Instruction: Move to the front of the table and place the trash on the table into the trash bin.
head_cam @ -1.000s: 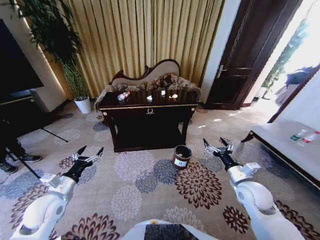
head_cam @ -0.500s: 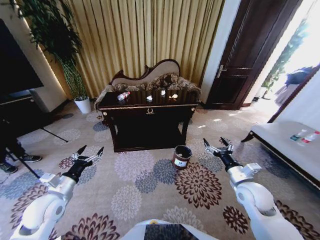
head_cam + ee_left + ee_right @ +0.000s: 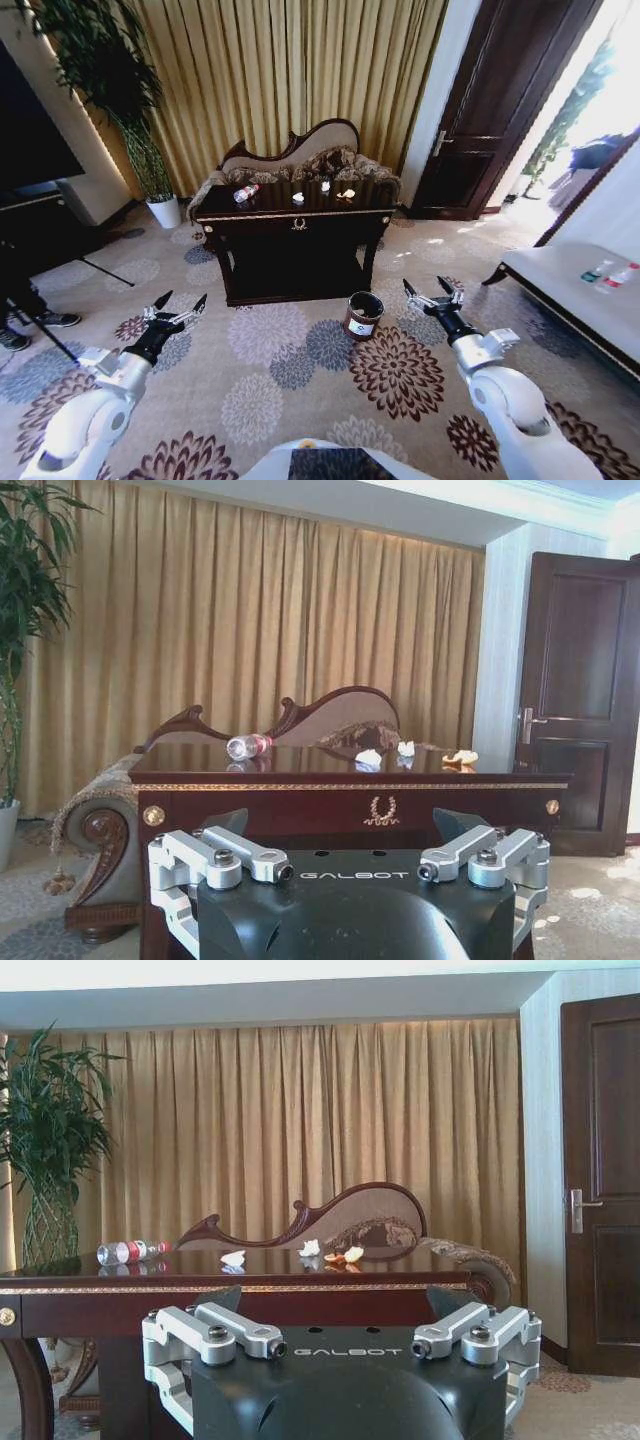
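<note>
The dark glossy table (image 3: pixel 262 214) with gold trim stands ahead across the flowered carpet. On its top lie the trash pieces: a clear bottle (image 3: pixel 246 191) with a red label on its side, and small white and yellowish scraps (image 3: pixel 298 197) toward the middle. The round dark trash bin (image 3: pixel 363 314) stands on the carpet in front of the table's right leg. My left gripper (image 3: pixel 184 299) hovers open and empty over the carpet at lower left. At lower right, close beside the bin, my right gripper (image 3: pixel 425 288) is open and empty too. Both wrist views face the table (image 3: pixel 350 785) (image 3: pixel 250 1285) and the bottle (image 3: pixel 248 746) (image 3: pixel 130 1252).
A carved sofa (image 3: pixel 300 155) sits behind the table against gold curtains. A tall plant in a white pot (image 3: pixel 165 210) stands at the left, with a dark TV stand (image 3: pixel 40 230) nearer me. A dark door (image 3: pixel 490 120) is at right, and a pale bench (image 3: pixel 580 295) holds bottles.
The picture has shifted very slightly. My right gripper has drifted a little to the left, toward the bin. The things on the table lie as before.
</note>
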{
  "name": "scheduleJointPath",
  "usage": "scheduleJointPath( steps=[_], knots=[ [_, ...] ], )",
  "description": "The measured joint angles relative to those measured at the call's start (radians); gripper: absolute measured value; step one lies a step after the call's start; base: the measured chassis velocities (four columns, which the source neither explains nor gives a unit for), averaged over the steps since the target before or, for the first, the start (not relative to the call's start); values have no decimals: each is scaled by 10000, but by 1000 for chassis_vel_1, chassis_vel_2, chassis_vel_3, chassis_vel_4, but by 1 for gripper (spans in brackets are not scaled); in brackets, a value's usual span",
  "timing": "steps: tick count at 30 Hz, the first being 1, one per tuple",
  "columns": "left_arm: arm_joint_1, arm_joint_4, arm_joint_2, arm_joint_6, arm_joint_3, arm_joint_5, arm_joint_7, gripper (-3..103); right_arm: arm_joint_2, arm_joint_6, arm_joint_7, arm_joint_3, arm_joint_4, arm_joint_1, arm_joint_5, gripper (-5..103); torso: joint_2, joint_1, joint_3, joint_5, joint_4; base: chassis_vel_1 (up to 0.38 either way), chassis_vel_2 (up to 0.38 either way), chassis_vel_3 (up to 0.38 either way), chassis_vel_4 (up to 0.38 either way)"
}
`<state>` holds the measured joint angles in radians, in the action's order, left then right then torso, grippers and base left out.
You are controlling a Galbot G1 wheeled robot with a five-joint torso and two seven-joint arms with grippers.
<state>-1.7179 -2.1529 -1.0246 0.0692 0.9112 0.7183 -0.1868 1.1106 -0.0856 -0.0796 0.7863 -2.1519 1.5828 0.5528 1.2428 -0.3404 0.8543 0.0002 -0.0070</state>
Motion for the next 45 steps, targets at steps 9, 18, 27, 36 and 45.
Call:
scheduleJointPath(
  steps=[9, 18, 27, 36, 45],
  knots=[
    [22, 116, 73, -105, 14, 31, -61, 100, -26, -14, -58, -25, 7, -11, -31, 100, 0, 0, 0, 0, 1, -87, 100, 102, -102],
    [25, 151, 42, -147, 18, 49, -113, 100, -10, -54, -237, -38, 26, 14, -50, 100, 0, 0, 0, 0, 0, -111, 106, 108, -103],
    [4, 167, 13, -212, 30, 48, -192, 100, 35, -61, -376, -29, 17, 60, -74, 100, 0, 0, 0, 0, 1, -112, 121, 120, -115],
    [-15, 180, 0, -299, 42, 46, -282, 100, 66, -74, -400, -20, -41, 105, -166, 100, 0, 0, 0, 0, 0, -135, 127, 122, -130],
    [-28, 223, 4, -399, 43, 39, -333, 100, 147, -77, -474, 15, -107, 207, -343, 100, 0, 0, 0, -1, 1, -131, 134, 125, -129]
  ],
)
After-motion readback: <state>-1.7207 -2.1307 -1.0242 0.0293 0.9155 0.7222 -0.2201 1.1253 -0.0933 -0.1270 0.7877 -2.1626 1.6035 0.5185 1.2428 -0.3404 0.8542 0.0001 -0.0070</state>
